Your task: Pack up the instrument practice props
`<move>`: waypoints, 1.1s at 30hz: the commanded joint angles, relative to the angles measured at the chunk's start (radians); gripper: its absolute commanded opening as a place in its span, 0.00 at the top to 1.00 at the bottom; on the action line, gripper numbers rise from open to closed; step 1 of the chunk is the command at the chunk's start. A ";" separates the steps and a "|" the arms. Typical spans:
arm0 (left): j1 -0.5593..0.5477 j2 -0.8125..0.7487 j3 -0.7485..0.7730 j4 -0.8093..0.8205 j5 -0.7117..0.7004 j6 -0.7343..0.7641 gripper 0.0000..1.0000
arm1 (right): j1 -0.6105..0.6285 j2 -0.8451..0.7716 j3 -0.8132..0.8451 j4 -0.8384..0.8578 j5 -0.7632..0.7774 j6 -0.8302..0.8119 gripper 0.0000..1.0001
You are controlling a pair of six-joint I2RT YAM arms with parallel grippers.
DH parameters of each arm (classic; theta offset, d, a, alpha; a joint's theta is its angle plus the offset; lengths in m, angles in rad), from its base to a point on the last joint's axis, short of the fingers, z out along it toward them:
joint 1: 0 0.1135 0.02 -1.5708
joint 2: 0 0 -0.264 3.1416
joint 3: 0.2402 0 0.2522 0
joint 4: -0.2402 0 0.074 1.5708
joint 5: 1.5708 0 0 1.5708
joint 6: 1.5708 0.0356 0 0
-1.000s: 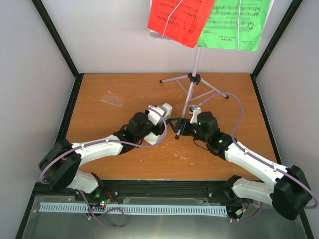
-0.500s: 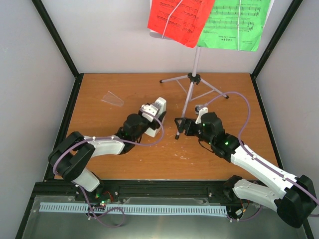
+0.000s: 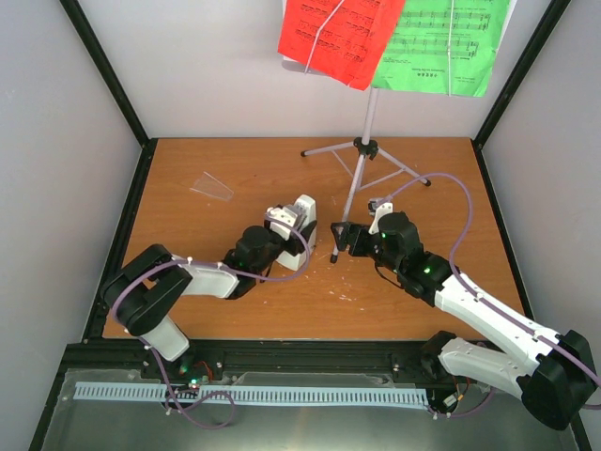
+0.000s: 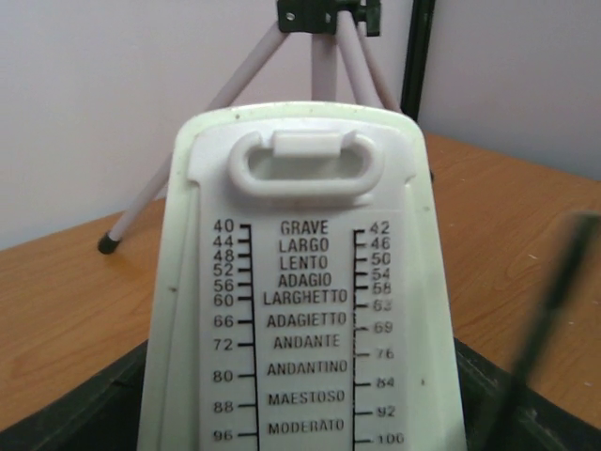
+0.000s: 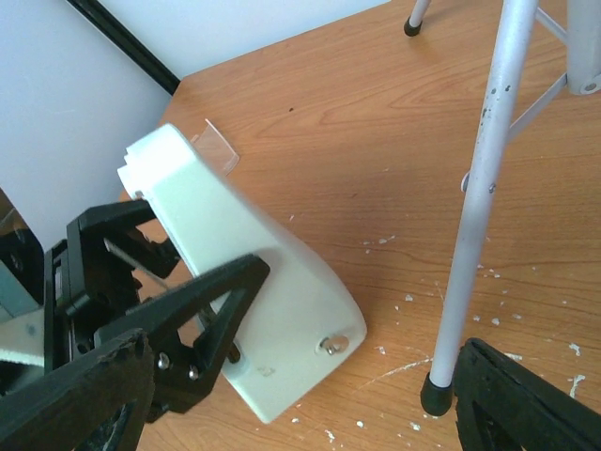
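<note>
Near the tripod [image 3: 362, 148], the left end effector [image 3: 297, 237] grips the metronome [image 5: 291, 291].

Table [image 3: 254, 160] with tripod stand [image 3: 362, 178], perhaps plastic scrap [image 3: 211, 185]

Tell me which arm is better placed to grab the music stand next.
Right: the right gripper is open at the stand leg, while the left gripper holds the metronome.

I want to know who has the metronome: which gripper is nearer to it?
Left. The left gripper clasps the metronome by its sides; the right gripper stands open just to its right, apart from it, at the near tripod leg.
</note>
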 commanded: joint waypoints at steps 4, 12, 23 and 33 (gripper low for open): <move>-0.041 -0.009 -0.025 0.069 -0.008 -0.068 0.49 | 0.003 -0.023 -0.021 0.023 0.035 -0.004 0.14; -0.065 0.004 -0.050 0.057 -0.019 -0.065 0.44 | 0.003 -0.038 -0.035 0.026 0.048 -0.006 0.14; -0.065 -0.317 -0.048 -0.330 0.021 -0.276 0.00 | 0.003 -0.056 -0.046 0.029 0.064 -0.008 0.14; 0.215 -0.566 0.061 -0.805 0.423 -0.468 0.00 | 0.002 -0.075 -0.051 0.027 0.080 -0.012 0.08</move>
